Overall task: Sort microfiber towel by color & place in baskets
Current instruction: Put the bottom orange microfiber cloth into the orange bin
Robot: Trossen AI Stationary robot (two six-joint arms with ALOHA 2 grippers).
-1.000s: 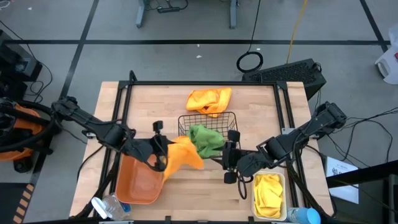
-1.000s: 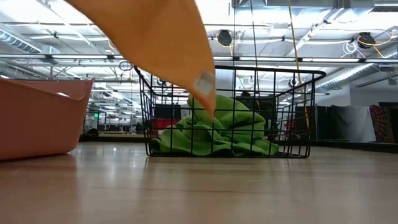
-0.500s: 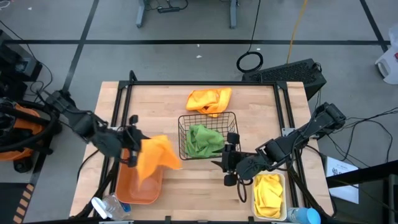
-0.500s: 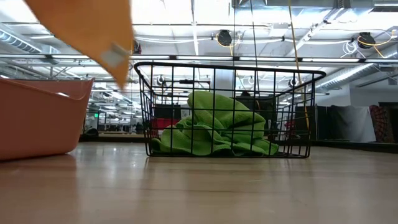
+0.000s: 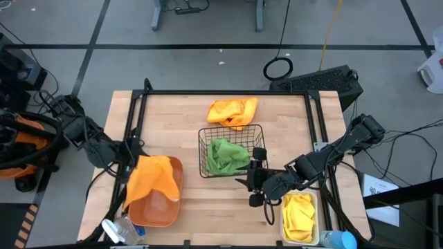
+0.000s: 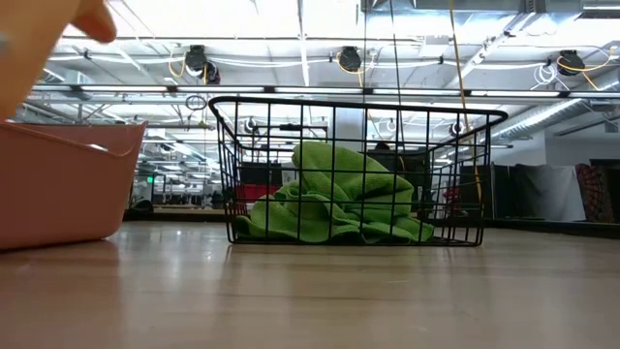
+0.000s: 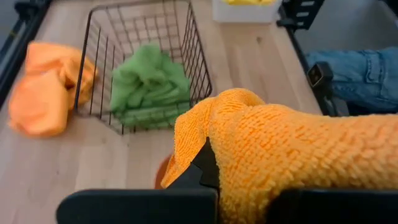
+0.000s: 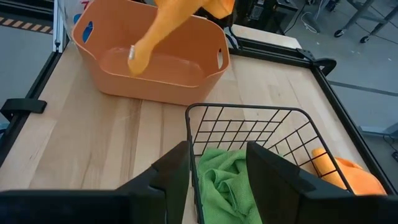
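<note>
Left hand (image 5: pixel 133 160) shut on orange towel (image 5: pixel 151 178); towel pinched between fingers. Low view: towel cut by top-left edge, bin (image 6: pixel 60 181) cut by left edge. White bin (image 7: pixel 244 9) cropped in left wrist view.

Light wooden worktop (image 5: pixel 187 111), dark rail frame around its edges. Clear plastic bottle (image 5: pixel 119 230) lying at near left corner; blue-capped bottle (image 5: pixel 339 240) at near right corner. Grey floor beyond, with coiled black cable (image 5: pixel 278 68) and black case (image 5: pixel 325 81) beside far right corner. Paper sheet (image 5: pixel 379 185) on floor, right.
</note>
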